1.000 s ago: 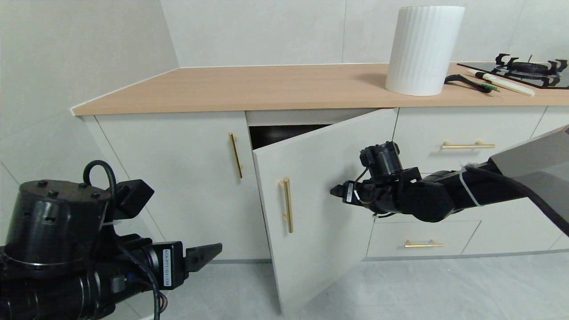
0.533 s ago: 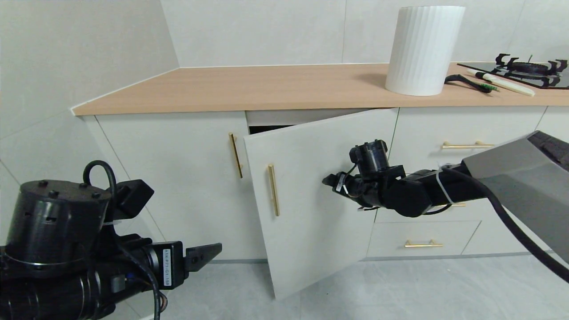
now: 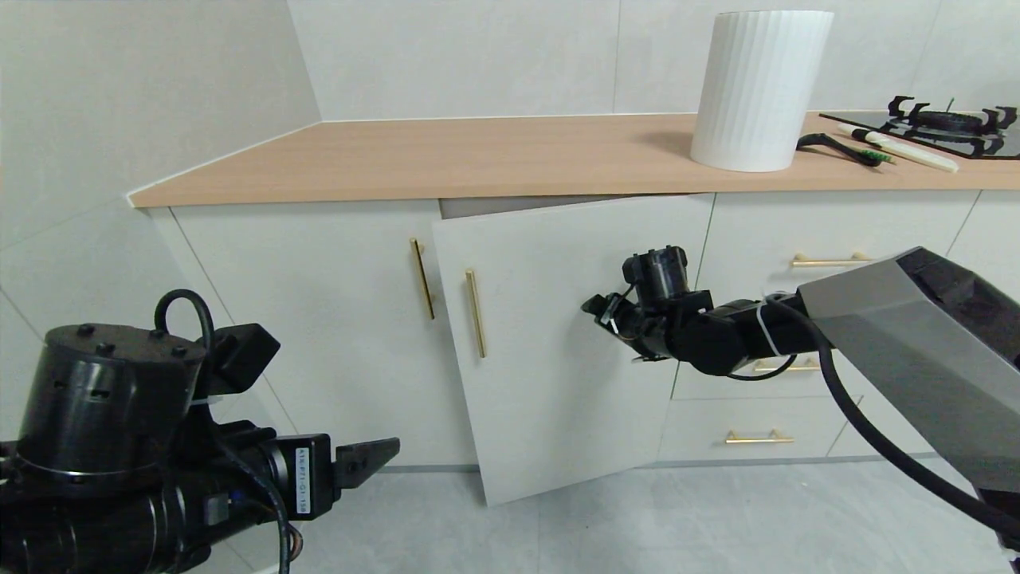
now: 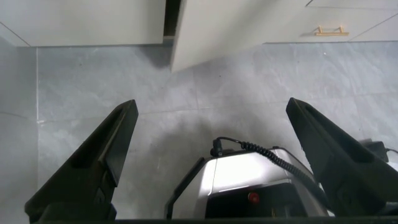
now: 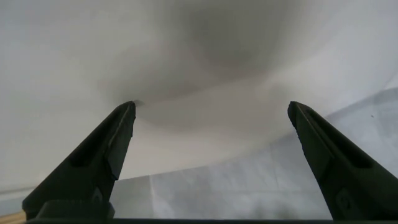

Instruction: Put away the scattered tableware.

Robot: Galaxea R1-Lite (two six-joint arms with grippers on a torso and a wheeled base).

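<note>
The white cabinet door (image 3: pixel 558 343) with a gold handle (image 3: pixel 476 313) stands slightly ajar under the wooden counter (image 3: pixel 478 155). My right gripper (image 3: pixel 594 307) rests against the door's face, fingers spread open with nothing between them; up close the door face (image 5: pixel 205 74) lies right before the right gripper (image 5: pixel 211 155). A black-handled utensil (image 3: pixel 837 147) and a white-handled one (image 3: pixel 900 149) lie on the counter at the far right. My left gripper (image 3: pixel 374 458) hangs low at the left, open and empty, the left gripper (image 4: pixel 211 155) over the grey floor.
A tall white ribbed container (image 3: pixel 757 88) stands on the counter near the utensils. A black gas hob (image 3: pixel 948 119) sits at the far right. Drawers with gold handles (image 3: pixel 837 260) are right of the door. Another door with a gold handle (image 3: pixel 422 277) is to its left.
The cabinet door has swung from well open to nearly shut, with my right gripper moving left and toward the cabinet against its face. The left arm has stayed put.
</note>
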